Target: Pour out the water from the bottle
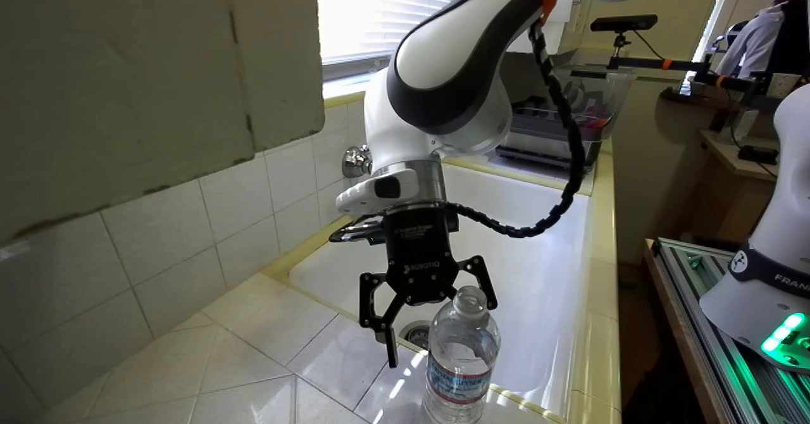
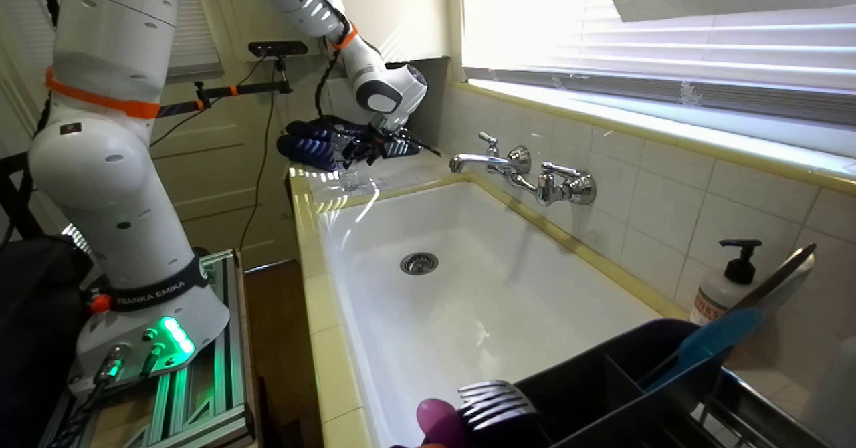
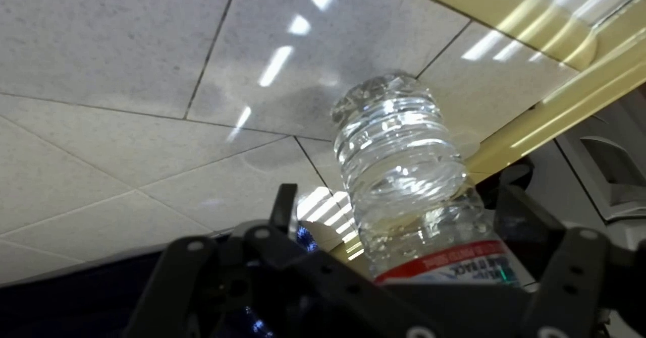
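Observation:
The bottle (image 1: 461, 361) stands upright on the tiled counter near the sink's edge, clear and ribbed with a blue, white and red label; no cap shows on its neck. In the wrist view the bottle (image 3: 409, 161) is between the spread fingers, with its base on the tiles. It shows faintly in an exterior view (image 2: 348, 174). The water is hard to make out through the clear plastic. My gripper (image 1: 436, 335) is open around the bottle. In the wrist view a gap shows between the bottle and the left finger of the gripper (image 3: 398, 202); contact at the right finger is unclear.
The white sink (image 2: 535, 281) with a yellow rim lies beside the counter. A chrome faucet (image 2: 481, 160) sticks out from the wall. Dark blue cloth (image 2: 304, 147) lies behind the gripper. A utensil holder (image 2: 602, 381) and soap bottle (image 2: 725, 287) stand at the sink's near end.

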